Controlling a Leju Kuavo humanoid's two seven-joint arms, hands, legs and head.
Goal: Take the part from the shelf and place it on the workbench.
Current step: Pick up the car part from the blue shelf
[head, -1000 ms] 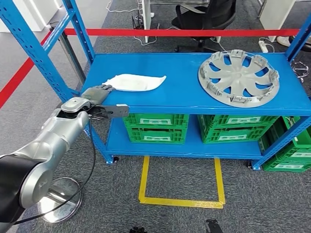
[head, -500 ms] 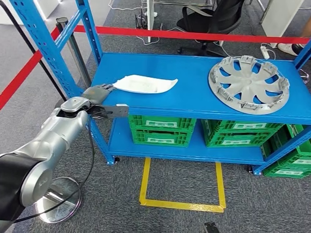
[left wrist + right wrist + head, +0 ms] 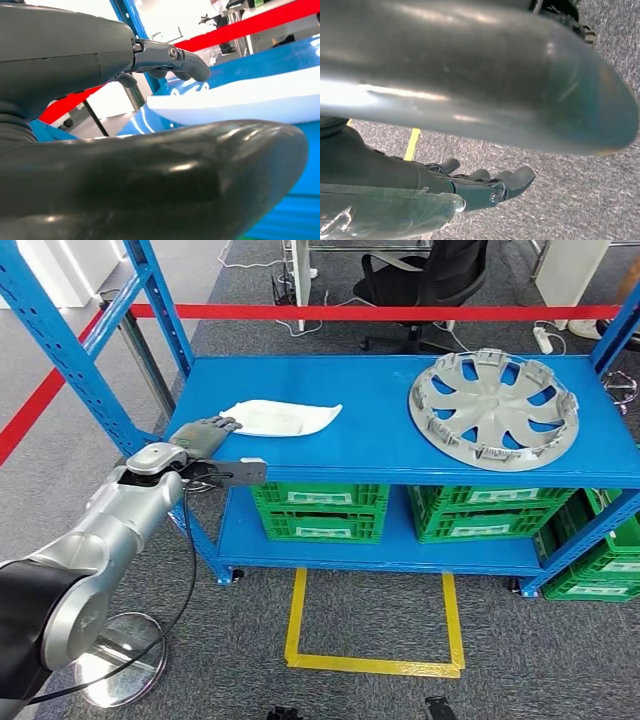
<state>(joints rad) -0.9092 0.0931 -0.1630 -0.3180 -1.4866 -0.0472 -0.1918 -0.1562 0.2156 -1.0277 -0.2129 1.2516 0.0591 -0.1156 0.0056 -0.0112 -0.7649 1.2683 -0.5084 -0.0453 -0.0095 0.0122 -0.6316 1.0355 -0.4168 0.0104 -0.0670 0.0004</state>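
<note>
White moulded plastic forms the part (image 3: 279, 417), a thin, curved panel lying flat on the top level of the blue shelf (image 3: 377, 430), near its left end. It appears light, rigid and smooth, so likely slippery; grip the tapered near edge between thumb and fingers. The left hand (image 3: 202, 434) is at that edge with fingers extended and spread, holding nothing. The right hand (image 3: 486, 187) hangs over carpet, fingers loosely straight, empty. A grey wheel cover (image 3: 494, 407) lies well apart. No legible writing is visible.
</note>
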